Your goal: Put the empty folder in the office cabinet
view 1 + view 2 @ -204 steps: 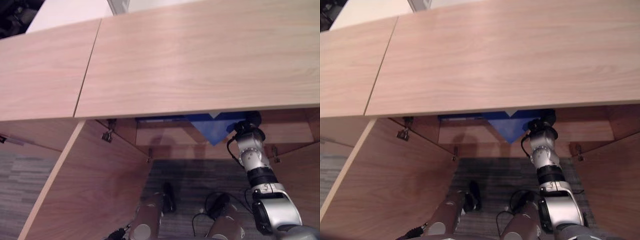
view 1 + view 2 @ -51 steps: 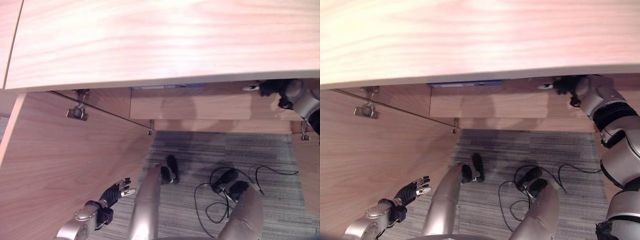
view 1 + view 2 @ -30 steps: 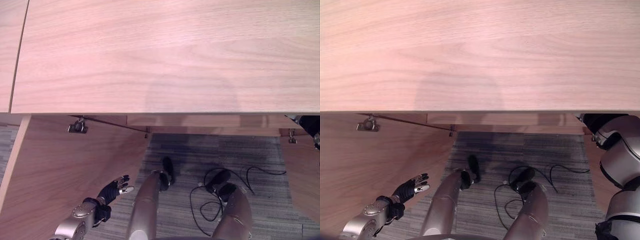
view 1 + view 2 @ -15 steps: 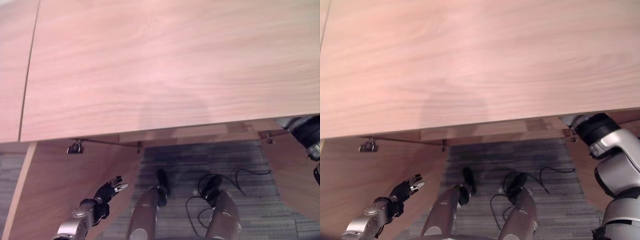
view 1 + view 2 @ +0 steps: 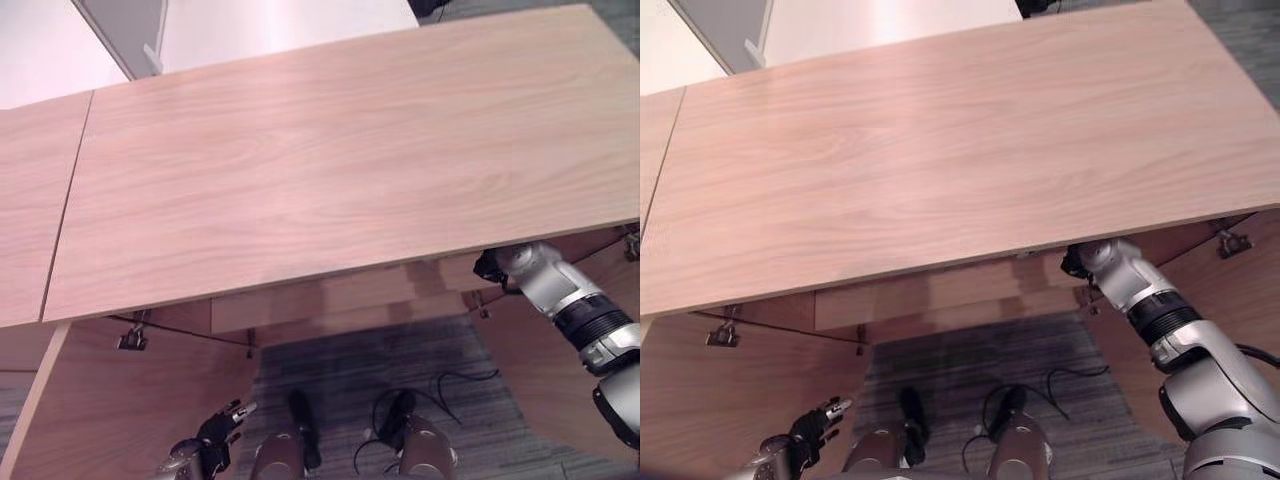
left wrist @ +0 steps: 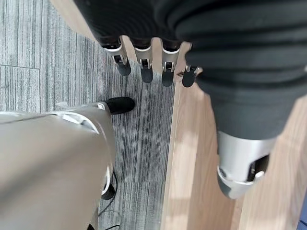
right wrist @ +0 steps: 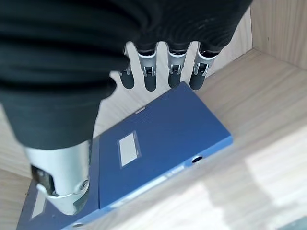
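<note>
folder (image 7: 163, 143) lies flat (cabinet shelf (image 7: 268, 96))

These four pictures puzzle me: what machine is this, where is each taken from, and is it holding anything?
It is a humanoid robot standing at a wooden office cabinet. Two pictures come from cameras in its head, looking down on the cabinet's top, with open doors on both sides. The other two come from cameras on its wrists. The right wrist view looks inside the cabinet: a blue folder lies flat on a shelf, beside another blue folder, and the right hand is above it with straight fingers, holding nothing. The left hand hangs low by the open left door, also open and empty, over grey carpet.
</note>
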